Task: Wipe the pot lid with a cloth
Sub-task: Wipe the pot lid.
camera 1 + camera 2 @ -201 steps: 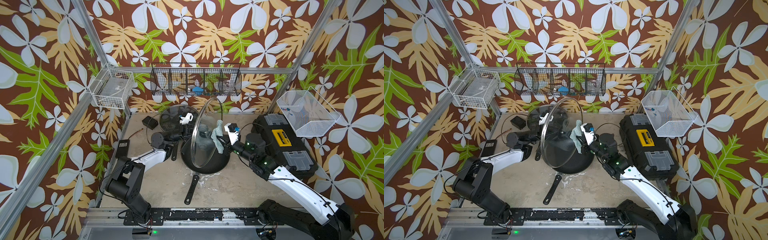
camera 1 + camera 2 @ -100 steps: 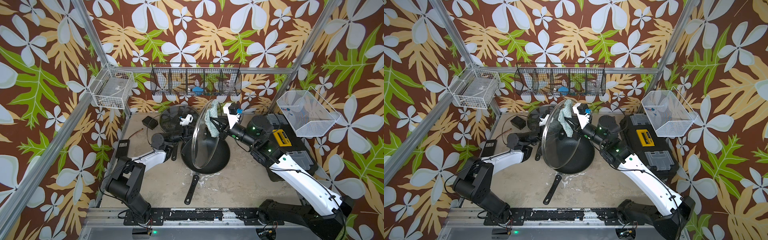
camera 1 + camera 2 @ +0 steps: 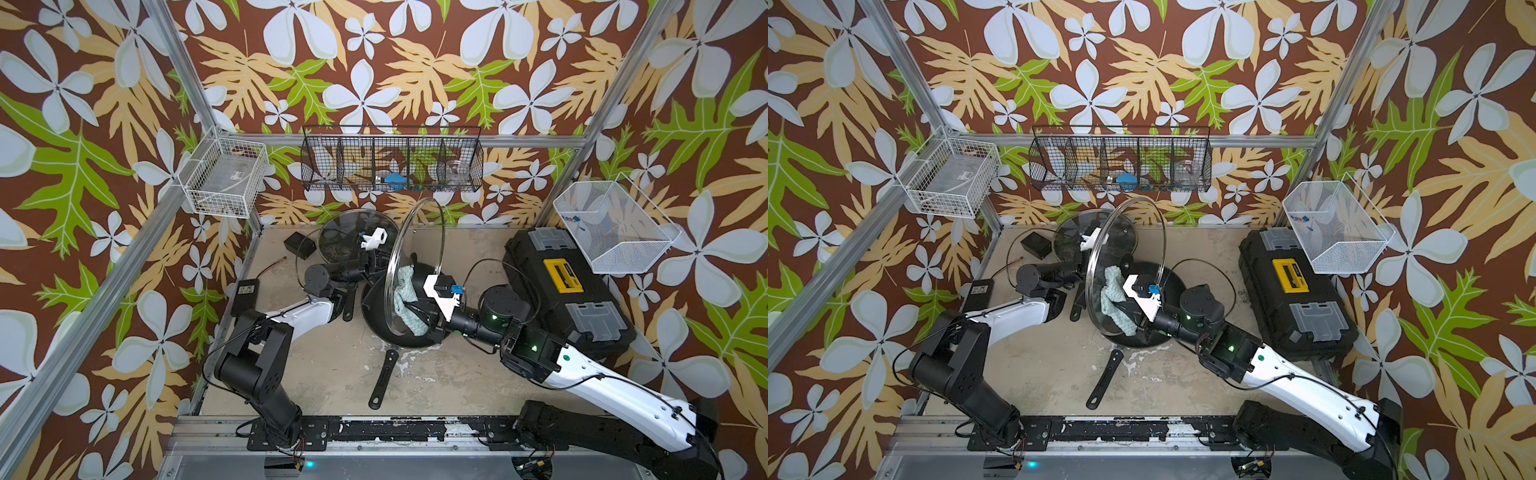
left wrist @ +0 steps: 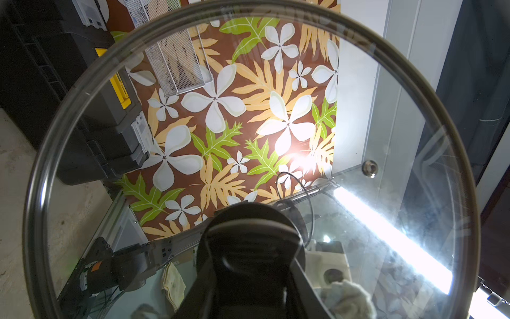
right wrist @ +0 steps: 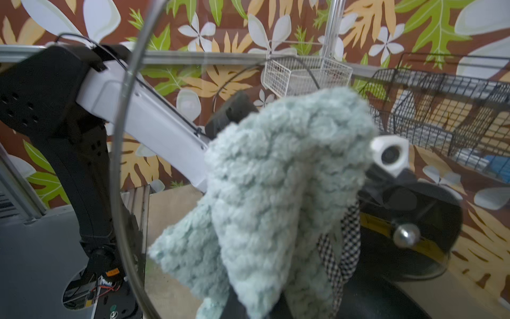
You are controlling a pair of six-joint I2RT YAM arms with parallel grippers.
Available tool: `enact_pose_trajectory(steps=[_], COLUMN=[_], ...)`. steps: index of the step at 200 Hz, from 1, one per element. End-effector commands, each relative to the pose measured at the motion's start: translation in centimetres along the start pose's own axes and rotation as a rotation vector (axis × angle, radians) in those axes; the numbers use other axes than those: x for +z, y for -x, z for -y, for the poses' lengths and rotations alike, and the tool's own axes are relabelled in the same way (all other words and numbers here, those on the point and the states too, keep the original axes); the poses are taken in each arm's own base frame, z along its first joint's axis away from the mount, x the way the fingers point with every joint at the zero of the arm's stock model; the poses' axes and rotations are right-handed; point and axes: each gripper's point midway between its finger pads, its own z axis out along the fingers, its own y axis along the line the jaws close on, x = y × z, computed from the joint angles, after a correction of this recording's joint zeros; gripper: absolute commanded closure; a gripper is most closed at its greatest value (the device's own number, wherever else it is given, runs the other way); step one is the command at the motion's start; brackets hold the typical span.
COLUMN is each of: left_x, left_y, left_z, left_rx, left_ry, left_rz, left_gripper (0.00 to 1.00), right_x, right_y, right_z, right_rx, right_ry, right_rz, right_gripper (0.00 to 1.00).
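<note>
Right, the right gripper (image 3: 413, 313) is clamped tight on the cloth (image 3: 404, 296), a fluffy mint bundle laid against the lower half of the pot lid (image 3: 419, 237), on the face turned away from its handle. On the other side the left gripper (image 3: 374, 262) is pinched on that black handle, holding the lid up on edge, nearly upright, above the black frying pan (image 3: 383, 376) in the middle of the worktop (image 3: 324, 374). Behind, near the worktop's back edge, lies the smaller lid (image 3: 340, 239), and a black toolbox (image 3: 569, 291) sits along the right edge.
</note>
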Motion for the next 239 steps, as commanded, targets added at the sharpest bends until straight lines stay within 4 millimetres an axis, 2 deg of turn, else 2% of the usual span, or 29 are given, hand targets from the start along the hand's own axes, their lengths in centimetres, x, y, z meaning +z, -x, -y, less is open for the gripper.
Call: enact_pose_trajectory(steps=[1,28,76,89,114,144,175,200,217,239], left_x=[-0.2,-0.2,-0.3,-0.2,-0.2,-0.3,-0.3,-0.4,-0.5,-0.5], left_y=[-2.4,-2.5,-2.5,-2.7,-2.9,-2.7,-2.7,-2.7,-2.7,-2.6], left_z=[5.5,5.8,5.9,6.0,6.3,6.1,5.8,5.5,5.3,5.1], left_rx=[0.289,0.293,0.292,0.295,0.301,0.296,0.293,0.287,0.286,0.284], left_ry=[-0.175,-0.180,-0.182,-0.182,-0.185,-0.182,-0.179,-0.175,-0.172,-0.169], left_rz=[-0.039,-0.040,-0.038,-0.042,-0.046,-0.042,-0.039,-0.035,-0.034,-0.033], left_gripper=[1.00,1.00,1.00,1.00,1.00,1.00,1.00,1.00,1.00,1.00], right_x=[-0.4,-0.5,1.3,1.4,0.3,-0.8,-1.2,-1.0,-0.6,-0.2], right_y=[-1.7,-4.2,-5.0,-5.3,-6.4,-6.3,-4.6,-1.4,1.7,5.4], right_z=[1.8,2.7,2.2,3.3,6.5,9.9,13.6,16.3,16.5,15.0], right_rx=[0.032,0.074,0.105,0.111,0.170,0.185,0.176,0.164,0.131,0.099], right_ry=[-0.093,-0.110,-0.062,-0.106,-0.187,-0.273,-0.349,-0.384,-0.359,-0.275], right_rz=[-0.009,-0.035,-0.051,-0.065,-0.070,-0.064,-0.047,-0.010,0.029,0.092], right_gripper=[1.00,1.00,1.00,1.00,1.00,1.00,1.00,1.00,1.00,1.00])
